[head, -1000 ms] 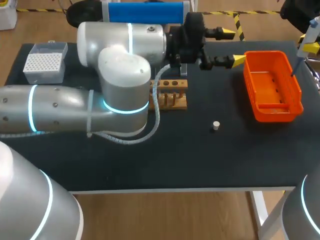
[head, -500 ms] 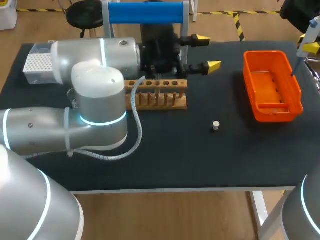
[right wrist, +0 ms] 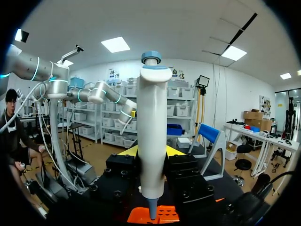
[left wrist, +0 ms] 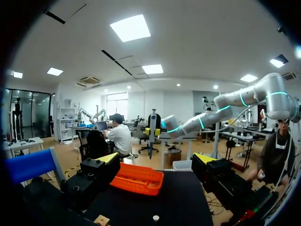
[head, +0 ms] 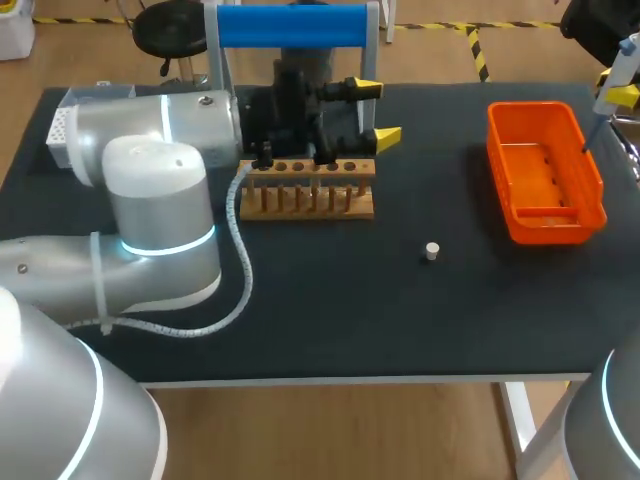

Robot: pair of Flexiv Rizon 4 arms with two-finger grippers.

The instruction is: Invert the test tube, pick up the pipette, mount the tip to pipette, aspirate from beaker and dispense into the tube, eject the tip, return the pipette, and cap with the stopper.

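The pipette (right wrist: 153,132), judged light, stiff and slippery, is clamped mid-barrel by the right tool (right wrist: 151,151); the left tool (head: 377,112) is spread, empty

The left arm (head: 150,220), silver with glowing cyan rings, is seen entering from the left edge of the frame, bent at the elbow. The left gripper (head: 372,112) is placed in the upper middle, its yellow-tipped fingers spread wide and pointed right, with nothing between them. The right gripper (head: 622,95) is seen at the upper right edge, clamped on a white pipette (right wrist: 153,132).
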